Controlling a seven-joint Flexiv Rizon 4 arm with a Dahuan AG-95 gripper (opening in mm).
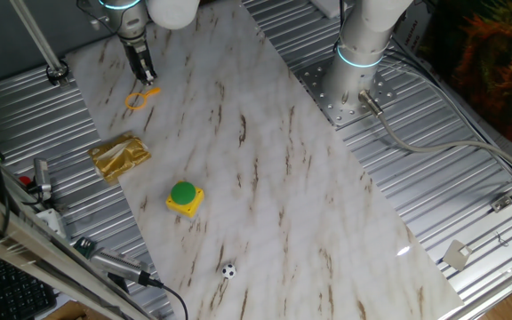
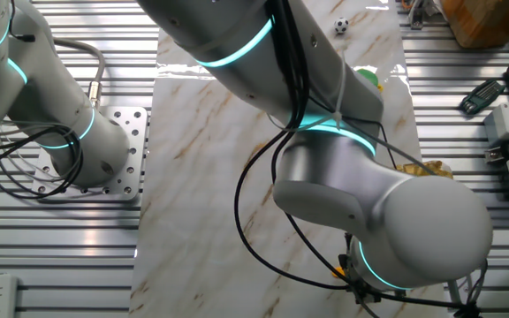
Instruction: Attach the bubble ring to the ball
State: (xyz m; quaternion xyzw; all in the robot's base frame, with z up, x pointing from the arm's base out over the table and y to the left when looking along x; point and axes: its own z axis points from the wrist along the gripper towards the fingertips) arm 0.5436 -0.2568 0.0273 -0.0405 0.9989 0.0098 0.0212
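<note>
The marble counter [image 1: 265, 178] fills most of the view. The arm is at far corner, its pincer [image 1: 147, 78] pointing down w/ tips at the handle of the bubble ring [image 1: 138, 99]; closed or not, I cannot tell. Gold wrapper [image 1: 120, 156] and green button [image 1: 184, 196] are near the counter's left edge. The ball [image 1: 228, 271] lies well apart, near front edge

Bright, even light, sharp focus (slight glare on the marble board [image 1: 265, 178]).
</note>
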